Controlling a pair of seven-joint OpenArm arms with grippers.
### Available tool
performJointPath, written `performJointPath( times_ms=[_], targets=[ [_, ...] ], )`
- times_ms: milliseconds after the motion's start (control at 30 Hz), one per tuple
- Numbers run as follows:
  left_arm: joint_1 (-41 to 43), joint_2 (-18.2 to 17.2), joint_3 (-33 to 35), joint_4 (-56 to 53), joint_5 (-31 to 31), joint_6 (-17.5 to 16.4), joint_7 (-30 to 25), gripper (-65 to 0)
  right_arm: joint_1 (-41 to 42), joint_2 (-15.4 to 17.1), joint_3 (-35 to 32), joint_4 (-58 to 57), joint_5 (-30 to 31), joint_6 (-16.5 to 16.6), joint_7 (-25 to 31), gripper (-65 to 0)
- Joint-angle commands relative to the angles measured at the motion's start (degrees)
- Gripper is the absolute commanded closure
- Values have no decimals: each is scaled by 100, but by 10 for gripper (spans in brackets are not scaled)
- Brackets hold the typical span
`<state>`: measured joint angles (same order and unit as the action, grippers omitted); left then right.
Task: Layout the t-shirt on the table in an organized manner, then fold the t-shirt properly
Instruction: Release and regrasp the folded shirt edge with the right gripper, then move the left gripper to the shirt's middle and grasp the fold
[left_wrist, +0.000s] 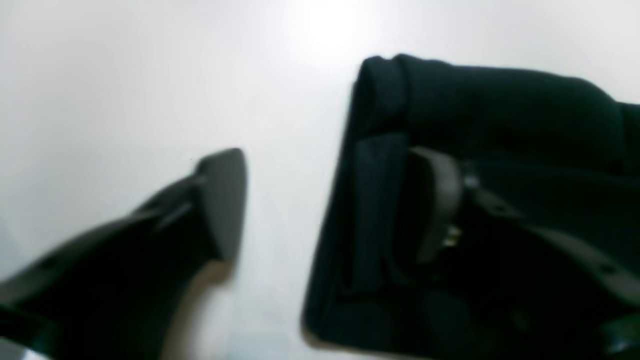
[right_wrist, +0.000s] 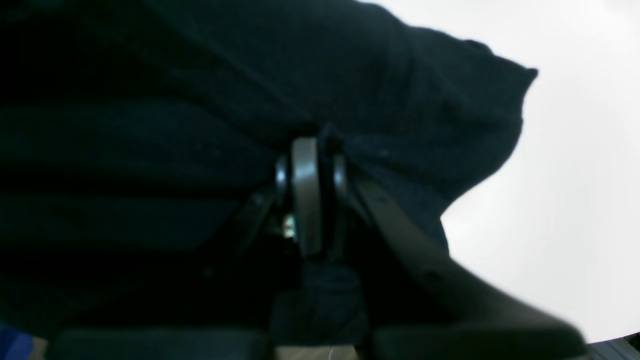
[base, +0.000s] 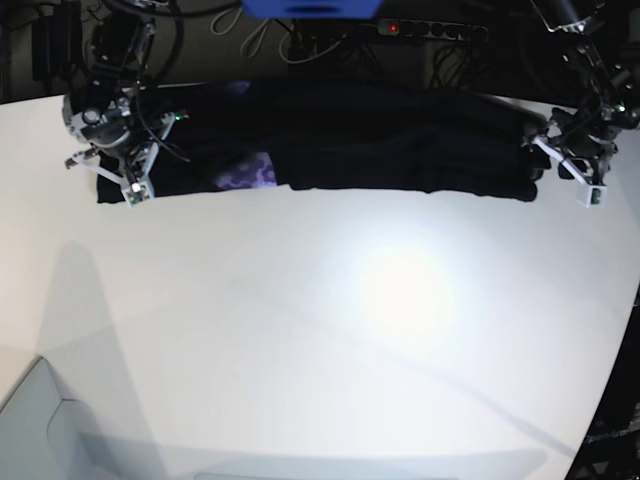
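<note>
The table (base: 320, 330), wide, white and glossy, takes up nearly all of the base view; its near stretch is bare under a lamp glare. The t-shirt (base: 330, 145) lies along the far edge as a long, narrow black band running left to right, layers stacked, a small purple patch (base: 247, 177) showing toward its left end. Judged soft, light and limp: it will sag and crease wherever unsupported, and likely slide easily on so smooth a top. Best taken at a hem or a folded corner, pinching all layers together, one hold at each end so the band stays taut. Right gripper (right_wrist: 312, 150), at the band's left end in the base view: jaws pressed tight together with dark cloth pinched between them, so it holds the t-shirt. Left gripper (left_wrist: 340, 200), at the band's right end: jaws standing apart, one finger (left_wrist: 222, 200) over bare table, the other lying against the folded end of the cloth; nothing clamped between them.
</note>
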<state>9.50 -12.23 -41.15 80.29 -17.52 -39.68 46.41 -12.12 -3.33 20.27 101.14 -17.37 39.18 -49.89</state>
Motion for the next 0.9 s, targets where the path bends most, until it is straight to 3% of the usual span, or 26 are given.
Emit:
performJointPath(
  times_ms=[0,133,300,400,700,867],
  targets=[
    [-13,-3,13,10,60,-32,189,-347,-32,-32,-18,-53,35,82,-167,0],
    [-22,-3,13,-25,68,-32,172,-186,-41,-40,-18,-53,35,82,-141,0],
    [-154,-65,-4,-552,68,-32,-48,-121,-32,-32,-18,-53,35,82,-141,0],
    [-172,-144,-303,-816,51,-32,-259,-3,-32,-32,-18,-53,35,82,-141,0],
    [-286,-144,-1033,28,42,-32,-224,-2,-23,-32,-62,-53,44,82,-132,0],
    [-515,-21,-1041,731,33,-32,304,-2,-58,-23,-423,-53,44,82,-132,0]
  ],
)
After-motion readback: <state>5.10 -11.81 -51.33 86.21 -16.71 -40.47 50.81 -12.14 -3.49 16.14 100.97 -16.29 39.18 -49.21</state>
